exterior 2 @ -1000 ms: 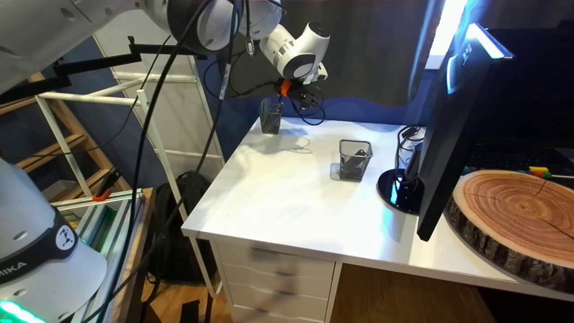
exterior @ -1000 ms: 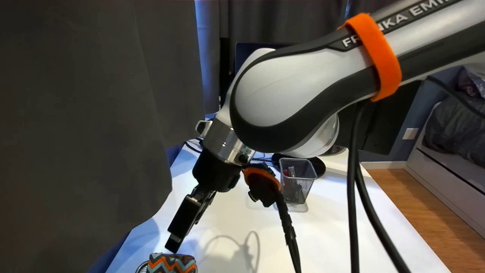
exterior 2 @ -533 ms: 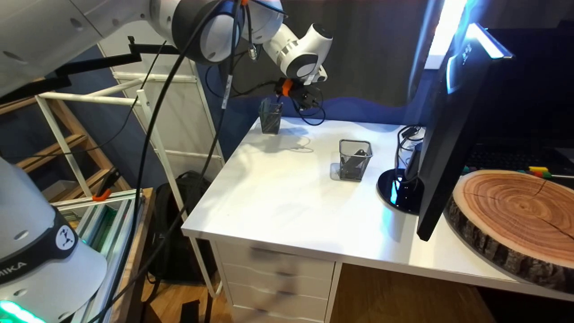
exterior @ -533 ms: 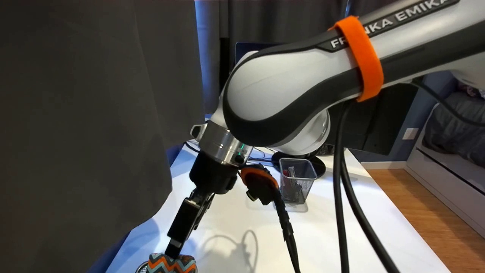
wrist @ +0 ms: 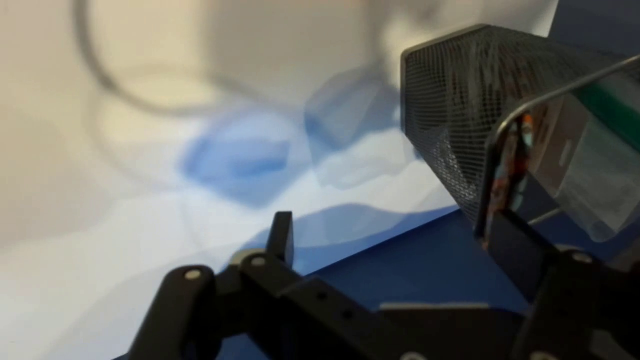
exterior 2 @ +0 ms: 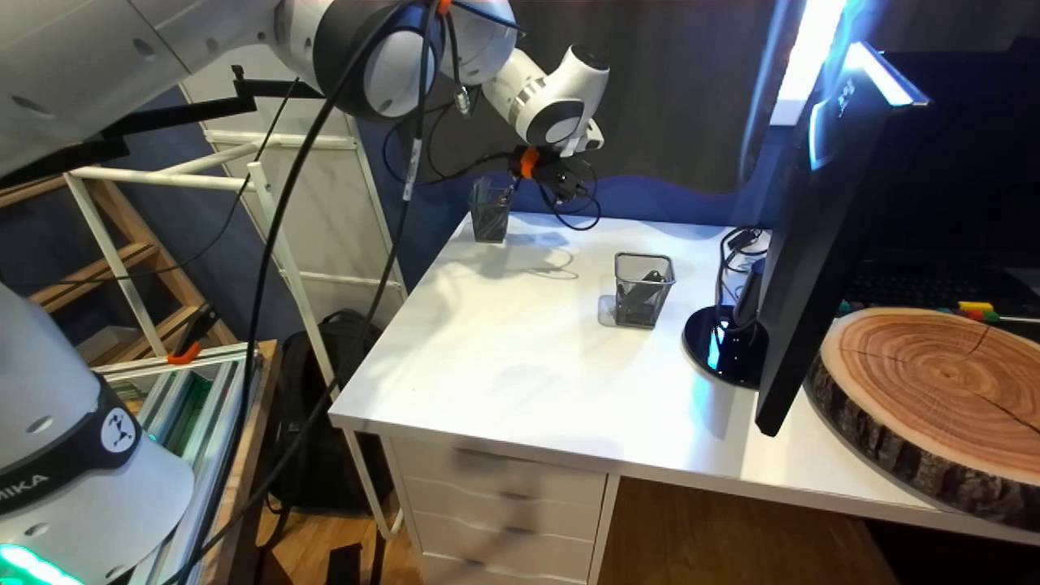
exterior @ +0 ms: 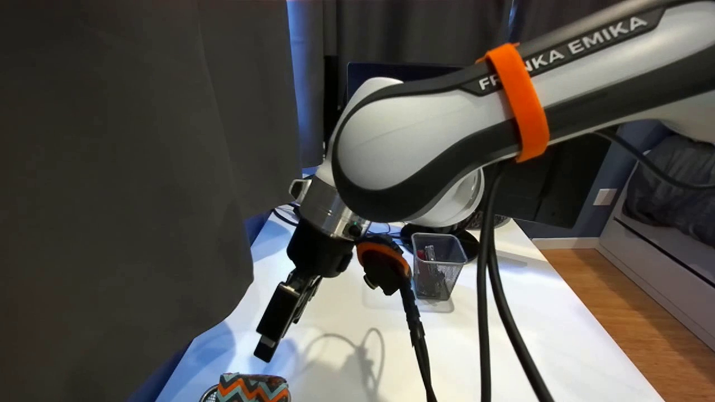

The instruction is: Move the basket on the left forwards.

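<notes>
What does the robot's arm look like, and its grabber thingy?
The arm is rounded and white with dark bands, and pale letters on it include EMIKA. An orange strap wraps around it, dark cables hang below, and a silver collar meets the black gripper, which has two blocky jaws.

in an exterior view, the pincer [exterior: 271, 344] hangs clear of the basket [exterior: 253, 389] — its tip, laid over the rim half a second ago, sits higher and a little to the right, with a strip of tabletop [exterior: 237, 357] showing between. the orange band [exterior: 518, 103] on the arm [exterior: 413, 139] lies farther left and lower than a second ago, and more of the lettering [exterior: 587, 40] beyond it shows. the black cables [exterior: 484, 279] hang farther left. in an exterior view, the wrist [exterior 2: 561, 106] and the cable loop [exterior 2: 578, 228] below it sit farther right — their shadow [exterior 2: 556, 275] shifting with them.
</notes>
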`<action>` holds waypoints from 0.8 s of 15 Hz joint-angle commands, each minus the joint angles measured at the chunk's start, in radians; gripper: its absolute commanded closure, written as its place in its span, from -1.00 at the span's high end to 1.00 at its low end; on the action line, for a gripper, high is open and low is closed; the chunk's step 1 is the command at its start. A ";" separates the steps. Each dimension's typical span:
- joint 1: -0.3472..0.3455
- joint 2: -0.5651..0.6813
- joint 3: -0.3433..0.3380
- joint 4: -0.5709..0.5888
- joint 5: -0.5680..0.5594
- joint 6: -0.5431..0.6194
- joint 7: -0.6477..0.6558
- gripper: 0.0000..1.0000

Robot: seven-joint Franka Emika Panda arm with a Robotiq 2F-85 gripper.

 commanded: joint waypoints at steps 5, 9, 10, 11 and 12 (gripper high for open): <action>0.055 0.082 -0.052 0.100 -0.020 -0.034 0.058 1.00; 0.058 0.082 -0.049 0.120 -0.013 -0.036 0.053 1.00; 0.058 0.081 -0.047 0.124 -0.012 -0.035 0.051 1.00; 0.058 0.080 -0.045 0.128 -0.011 -0.034 0.049 1.00; 0.059 0.080 -0.045 0.131 -0.011 -0.038 0.049 1.00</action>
